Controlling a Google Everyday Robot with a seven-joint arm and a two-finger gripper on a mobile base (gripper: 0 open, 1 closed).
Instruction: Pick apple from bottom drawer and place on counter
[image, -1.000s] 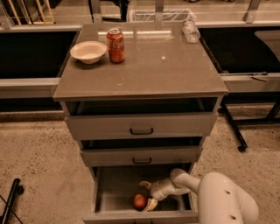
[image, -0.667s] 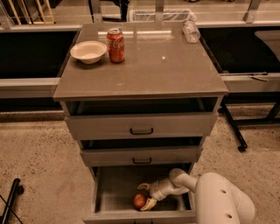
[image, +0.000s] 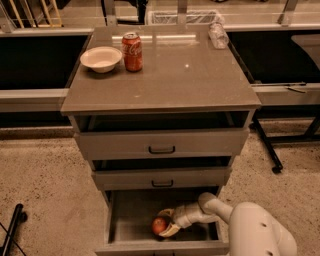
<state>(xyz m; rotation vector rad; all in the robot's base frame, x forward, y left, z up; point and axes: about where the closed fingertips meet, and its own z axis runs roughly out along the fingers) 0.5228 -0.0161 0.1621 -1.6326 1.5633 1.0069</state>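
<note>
The apple (image: 159, 225), small and red-orange, lies on the floor of the open bottom drawer (image: 127, 222), near its front panel. My gripper (image: 166, 223) reaches into the drawer from the right on a white arm, and its pale fingers (image: 170, 230) sit on either side of the apple's right half, touching or nearly touching it. The apple still rests on the drawer floor. The counter (image: 185, 70) is the glossy grey-brown slab on top of the cabinet.
On the counter stand a white bowl (image: 101, 58) and a red soda can (image: 132, 51) at the back left, and a clear plastic bottle (image: 218, 35) at the back right. Two upper drawers (image: 161, 145) are slightly open. My white arm housing (image: 260, 232) fills the lower right.
My gripper has slid a little left and closed in around the apple. The apple has shifted slightly with the gripper.
</note>
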